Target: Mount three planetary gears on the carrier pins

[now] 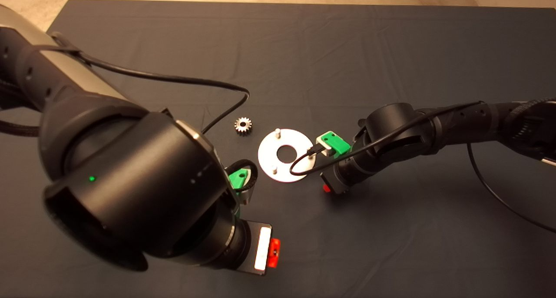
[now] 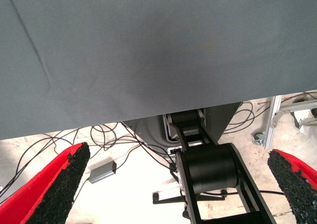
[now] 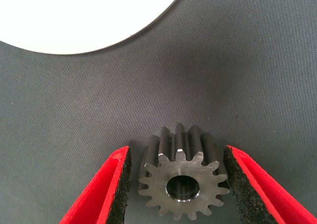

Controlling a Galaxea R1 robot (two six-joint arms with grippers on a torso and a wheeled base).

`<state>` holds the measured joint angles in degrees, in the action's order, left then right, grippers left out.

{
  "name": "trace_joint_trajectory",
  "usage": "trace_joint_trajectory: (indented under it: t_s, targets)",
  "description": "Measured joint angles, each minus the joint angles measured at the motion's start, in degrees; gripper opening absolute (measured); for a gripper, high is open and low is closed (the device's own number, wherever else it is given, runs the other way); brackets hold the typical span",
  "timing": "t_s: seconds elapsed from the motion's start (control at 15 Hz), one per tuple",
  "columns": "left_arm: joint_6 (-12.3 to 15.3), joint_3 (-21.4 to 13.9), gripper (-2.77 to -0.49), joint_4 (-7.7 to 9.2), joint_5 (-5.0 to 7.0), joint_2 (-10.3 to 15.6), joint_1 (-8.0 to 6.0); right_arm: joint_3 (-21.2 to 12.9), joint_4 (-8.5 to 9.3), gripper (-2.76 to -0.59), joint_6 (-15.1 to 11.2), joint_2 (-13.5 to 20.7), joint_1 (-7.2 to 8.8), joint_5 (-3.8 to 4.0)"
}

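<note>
**Right gripper pinches a gear beside the disc**

The right gripper is low over the mat, just right of the disc. Its fingers are closed on either side of a gear lying flat on the mat, pinching it. The disc carries three upright pins, all bare. A second gear lies on the mat just left of the disc, on its far side. The left gripper is raised at the near left, fingers wide apart, holding nothing.
</note>
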<state>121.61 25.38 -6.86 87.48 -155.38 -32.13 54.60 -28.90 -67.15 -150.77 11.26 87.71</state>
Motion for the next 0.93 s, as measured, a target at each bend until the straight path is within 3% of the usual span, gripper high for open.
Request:
trace_joint_trajectory:
  t_s: [0.67, 0.93]
  targets:
    - [0.0, -0.4, -0.64, 0.00, 0.00, 0.0, 0.00, 0.0, 0.02, -2.11, -0.3, 0.2, 0.00, 0.10]
    - [0.0, -0.5, -0.64, -0.02, 0.00, 0.0, 0.00, 0.0, 0.02, -2.11, -0.9, 0.9, 0.00, -0.45]
